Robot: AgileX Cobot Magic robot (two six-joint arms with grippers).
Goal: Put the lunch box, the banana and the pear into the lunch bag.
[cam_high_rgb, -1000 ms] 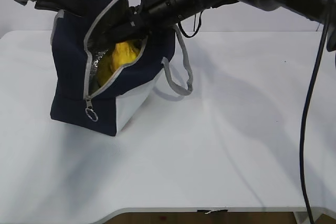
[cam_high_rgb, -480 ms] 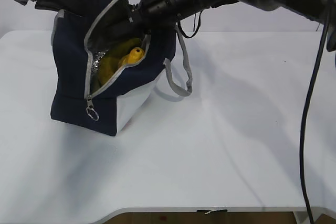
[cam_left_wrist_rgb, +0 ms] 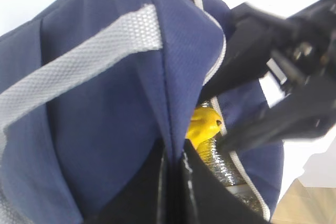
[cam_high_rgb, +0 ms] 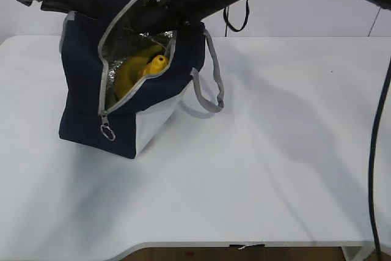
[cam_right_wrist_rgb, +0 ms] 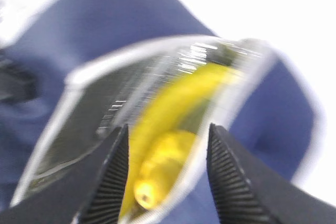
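The navy lunch bag (cam_high_rgb: 82,90) stands at the table's left with its zipper mouth gaping and silver lining showing. Inside lie the long banana (cam_high_rgb: 127,76) (cam_right_wrist_rgb: 184,90) and, nearer the mouth, the pear (cam_high_rgb: 157,62) (cam_right_wrist_rgb: 157,174) (cam_left_wrist_rgb: 205,124). My right gripper (cam_high_rgb: 146,19) (cam_right_wrist_rgb: 168,127) hovers open just above the mouth, holding nothing, with the fruit seen between its fingers. My left gripper (cam_high_rgb: 73,3) (cam_left_wrist_rgb: 172,153) is shut on a fold of the bag's top flap, holding it up. The lunch box is hidden.
The white table (cam_high_rgb: 275,151) stretches right of and in front of the bag. A grey handle (cam_high_rgb: 209,93) droops off the bag's right side and the zipper's ring pull (cam_high_rgb: 107,132) hangs low at the front. A black cable (cam_high_rgb: 374,151) hangs at the far right.
My right gripper opened and let go of the pear, which now rests in the bag's mouth. That arm then rose up and back out of the opening. The left gripper kept its hold.
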